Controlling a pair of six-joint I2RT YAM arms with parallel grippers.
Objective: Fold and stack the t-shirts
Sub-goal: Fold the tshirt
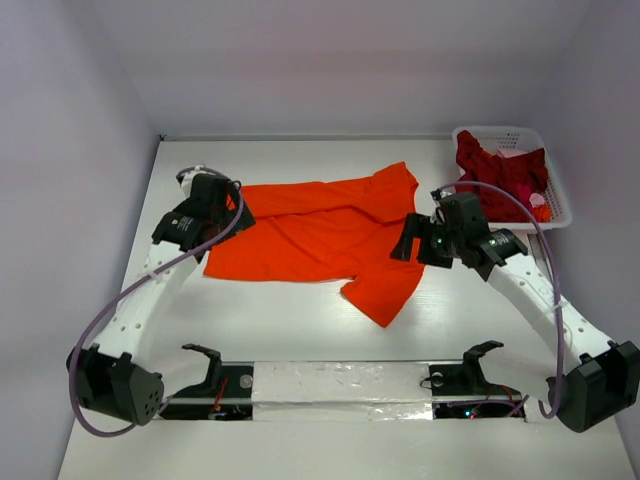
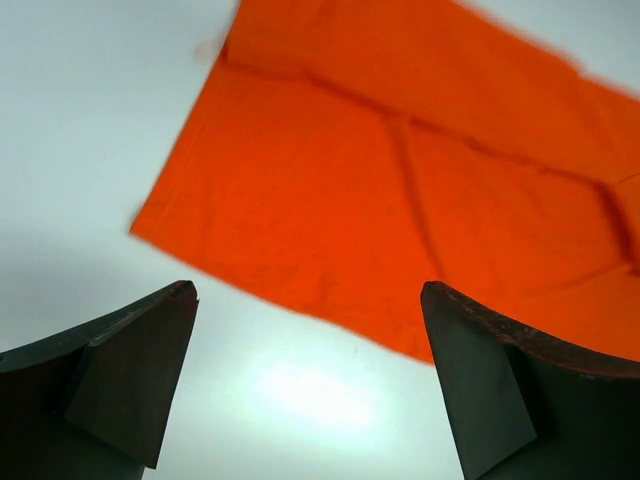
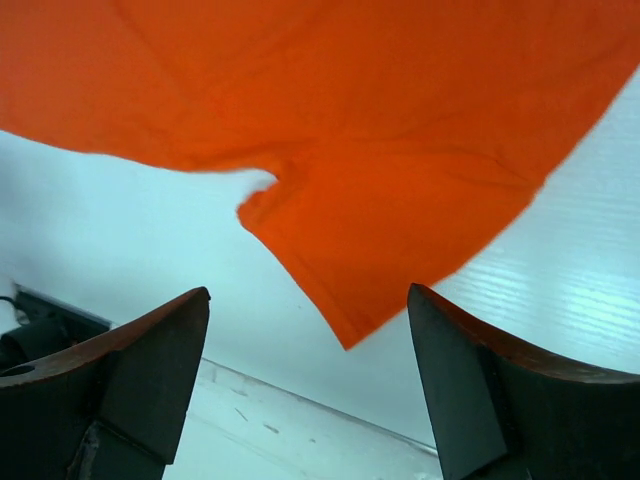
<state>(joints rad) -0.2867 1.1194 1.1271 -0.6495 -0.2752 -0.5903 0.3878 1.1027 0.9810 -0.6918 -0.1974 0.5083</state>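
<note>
**Orange t-shirt (image 1: 320, 235) spread flat, both grippers wide open and empty at its ends**

The left gripper (image 1: 238, 206) hangs at the shirt's left edge and the right gripper (image 1: 405, 240) at its right edge, neither touching cloth. A sleeve juts out at the shirt's near right corner. The dark red t-shirts (image 1: 495, 170) lie heaped in the white basket (image 1: 560, 208), to its far right. The likely risk is a pinch that catches only one layer, or two arms lifting unevenly, which would drag the cloth askew.
</note>
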